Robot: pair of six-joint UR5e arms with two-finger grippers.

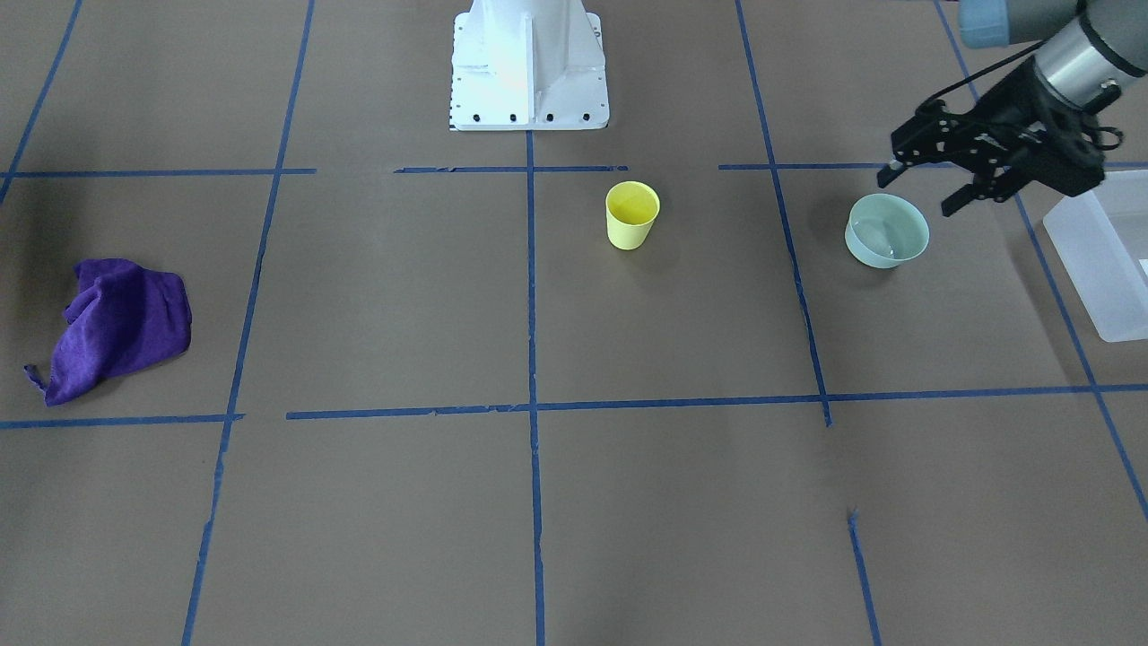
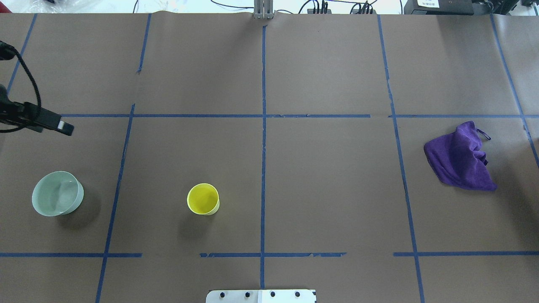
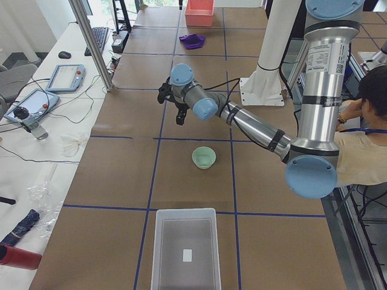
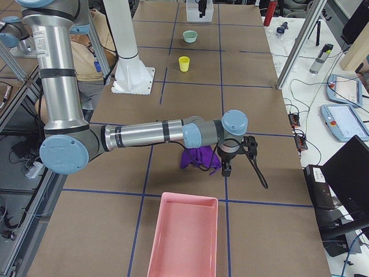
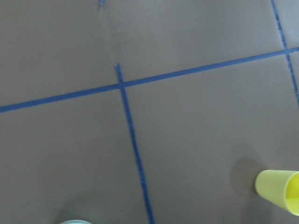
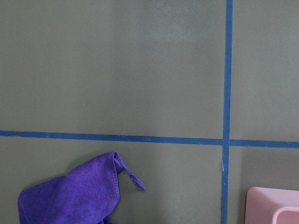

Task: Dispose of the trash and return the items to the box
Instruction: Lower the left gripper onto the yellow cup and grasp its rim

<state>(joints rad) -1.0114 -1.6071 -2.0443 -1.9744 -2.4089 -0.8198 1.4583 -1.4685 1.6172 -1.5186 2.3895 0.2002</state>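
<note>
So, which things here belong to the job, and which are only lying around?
For the job: yellow cup, mint-green bowl, translucent white bin; possibly also the purple cloth and pink bin.
Lying about, beside the table: tablet, keyboard, red cylinder.

Two industrial robot arms, the left arm [image 3: 254, 125] and the right arm [image 4: 150, 134], stand at a white pedestal [image 1: 529, 63] in a robotics laboratory. Their table [image 2: 337, 63] is papered in brown and marked into squares with blue tape [image 2: 263, 168]. Teach pendants [image 3: 65, 77], cables [image 2: 320, 7] and aluminium frame posts [image 3: 91, 42] crowd the side benches, and an operator [image 3: 363, 145] sits close beside the rig.
</note>
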